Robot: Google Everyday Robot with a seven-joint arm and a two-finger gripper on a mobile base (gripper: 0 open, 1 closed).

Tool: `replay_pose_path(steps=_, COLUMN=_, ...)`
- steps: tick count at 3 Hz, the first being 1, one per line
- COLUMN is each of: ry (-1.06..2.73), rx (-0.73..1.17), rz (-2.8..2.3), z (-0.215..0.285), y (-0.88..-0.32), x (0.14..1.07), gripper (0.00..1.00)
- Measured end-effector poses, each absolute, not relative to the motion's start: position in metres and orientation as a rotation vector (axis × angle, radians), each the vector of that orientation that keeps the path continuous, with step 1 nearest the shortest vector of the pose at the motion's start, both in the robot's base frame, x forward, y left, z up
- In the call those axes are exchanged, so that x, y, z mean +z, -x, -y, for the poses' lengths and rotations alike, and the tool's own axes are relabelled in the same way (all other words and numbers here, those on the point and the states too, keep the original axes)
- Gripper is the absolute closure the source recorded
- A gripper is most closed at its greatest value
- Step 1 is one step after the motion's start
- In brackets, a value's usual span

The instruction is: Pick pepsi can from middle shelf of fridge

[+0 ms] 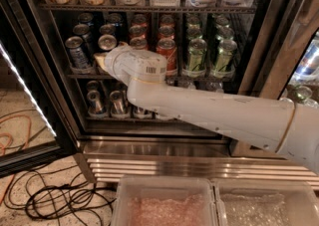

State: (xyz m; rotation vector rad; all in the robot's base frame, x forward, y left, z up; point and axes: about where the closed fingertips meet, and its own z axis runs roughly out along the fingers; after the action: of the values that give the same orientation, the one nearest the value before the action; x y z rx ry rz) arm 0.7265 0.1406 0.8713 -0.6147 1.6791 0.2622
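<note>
Speckled floor with loose black cables (55,200) below; fridge (174,163) ahead, glass door (30,120) swung open to the left. Step in hand: grasp; lift not yet begun. Gripper (101,60) inside the cabinet at the left part of the middle shelf (209,75), level with the front row of cans, just beside or touching the pepsi can (106,44); contact not confirmable. Pepsi can upright at the front of the second column from the left, right of a paler blue can (77,53), left of the red cans (167,51) and green cans (197,55). Gripper state: cannot be told, working end masked by the white wrist housing (142,68). Next move, as judged: with a firm hold on the can body, lift just clear of the front rail, withdraw straight out without knocking neighbours. Hidden or uncertain: can body and logo behind the wrist, so identification by position and colour only; lower shelf partly covered by the forearm; upper-shelf bottles cut off at the top edge; clear bins (164,205) cut off at the bottom.
</note>
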Motion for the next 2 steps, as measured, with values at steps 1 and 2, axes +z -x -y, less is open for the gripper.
replay_pose_path(steps=1, ry=0.659, rx=0.275, rz=-1.692, z=-0.131, y=-0.696, x=0.882, gripper=1.00)
replay_pose_path(steps=2, ry=0.675, rx=0.319, rz=-1.723, z=-0.132, y=-0.664, x=0.898, gripper=1.00)
